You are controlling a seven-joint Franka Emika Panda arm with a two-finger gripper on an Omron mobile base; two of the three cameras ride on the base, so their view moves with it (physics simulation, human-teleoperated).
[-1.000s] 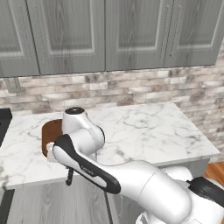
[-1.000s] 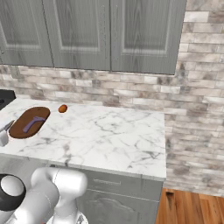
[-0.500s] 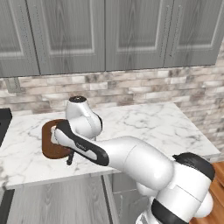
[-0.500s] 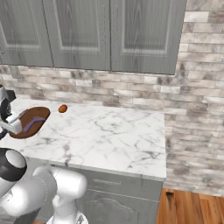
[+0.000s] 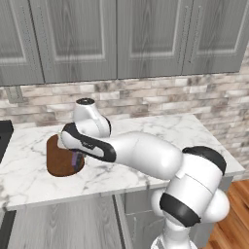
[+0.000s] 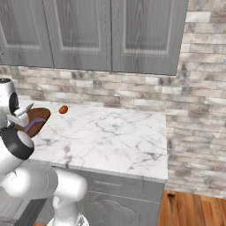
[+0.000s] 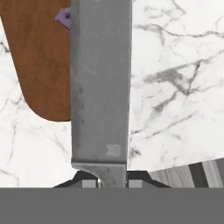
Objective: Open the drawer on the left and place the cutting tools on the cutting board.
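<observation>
Arm has swung farther over the cutting board [image 5: 58,158]; gripper [image 7: 112,183] clamps knife [image 7: 100,87]; early release risks missing beside the peeler [image 6: 33,127].

Peeler [image 5: 76,159] on board [image 5: 58,160], counter [image 6: 110,137] beside open

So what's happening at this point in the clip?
The arm is carrying the knife in its shut gripper, blade pointing out ahead of the hand over the marble counter. It hangs at the edge of the brown cutting board, where the purple peeler already lies. The knife has not been set down yet.
</observation>
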